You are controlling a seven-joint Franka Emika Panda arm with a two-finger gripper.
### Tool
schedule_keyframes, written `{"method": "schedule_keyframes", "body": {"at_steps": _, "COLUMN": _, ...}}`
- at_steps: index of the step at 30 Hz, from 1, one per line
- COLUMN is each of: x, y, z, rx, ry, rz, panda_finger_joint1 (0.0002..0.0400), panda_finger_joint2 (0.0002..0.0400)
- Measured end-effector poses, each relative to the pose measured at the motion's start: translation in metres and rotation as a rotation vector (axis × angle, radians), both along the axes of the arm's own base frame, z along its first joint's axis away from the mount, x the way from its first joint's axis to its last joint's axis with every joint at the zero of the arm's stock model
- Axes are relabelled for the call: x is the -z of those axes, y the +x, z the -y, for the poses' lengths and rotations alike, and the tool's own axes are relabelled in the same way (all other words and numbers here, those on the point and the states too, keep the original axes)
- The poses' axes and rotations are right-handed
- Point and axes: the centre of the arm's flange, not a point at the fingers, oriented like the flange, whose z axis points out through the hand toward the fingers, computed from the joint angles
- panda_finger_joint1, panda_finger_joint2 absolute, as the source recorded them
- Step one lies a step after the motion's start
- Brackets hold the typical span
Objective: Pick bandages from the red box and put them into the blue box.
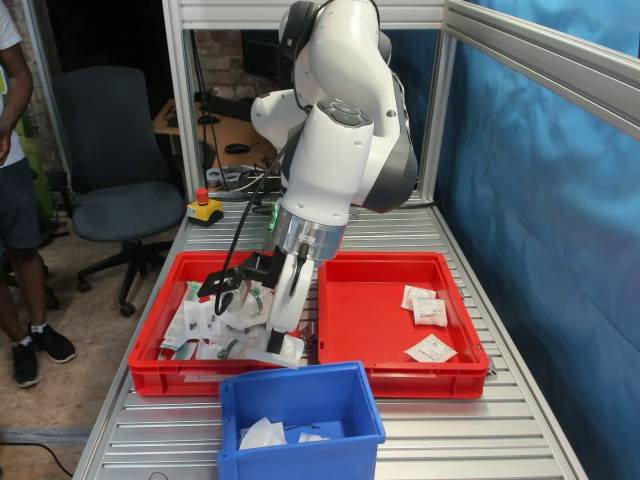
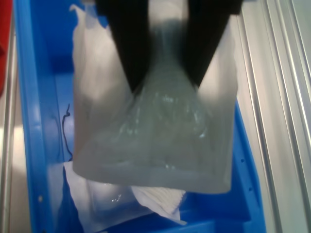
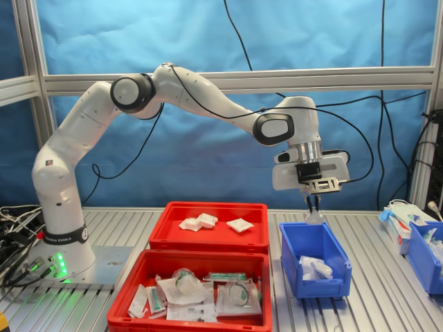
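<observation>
A white bandage packet is held pinched between the two black fingers of the tool. In the wrist view the packet hangs flat below the fingers, with the blue box under it. In the second exterior view the tool is seen right of centre, just above the back rim of the blue box. So the carrying step looks almost done, and the dropping step is judged to come next.

For that, the tool needs to be opened so the packet can fall. The packet seems to hang near the far rim, so it may need to be moved a little more over the middle of the box first. If not, it could catch on the rim or slip outside.

Other white packets are already lying at the bottom of the blue box. There is still room on top of them.

In the lower middle of the second exterior view, a red tray full of wrappers and packets is seen. Behind it, another red tray holds three small white packets. Both trays sit on the ribbed metal tabletop, beside the blue box. At the right edge, another blue bin is partly seen.

Nothing is seen between the tool and the box.
</observation>
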Motion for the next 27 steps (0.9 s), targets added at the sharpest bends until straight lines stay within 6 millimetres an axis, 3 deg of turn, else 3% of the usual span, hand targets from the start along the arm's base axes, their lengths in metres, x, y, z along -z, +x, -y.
{"method": "schedule_keyframes", "body": {"at_steps": 11, "x": -0.011, "y": 0.004, "z": 0.002, "rx": 0.001, "ry": -0.005, "rz": 0.025, "panda_finger_joint1": 0.0044, "panda_finger_joint2": 0.0044}}
{"method": "schedule_keyframes", "body": {"at_steps": 27, "x": -0.013, "y": 0.004, "z": 0.004, "rx": 0.003, "ry": -0.007, "rz": 0.028, "panda_finger_joint1": 0.0044, "panda_finger_joint2": 0.0044}}
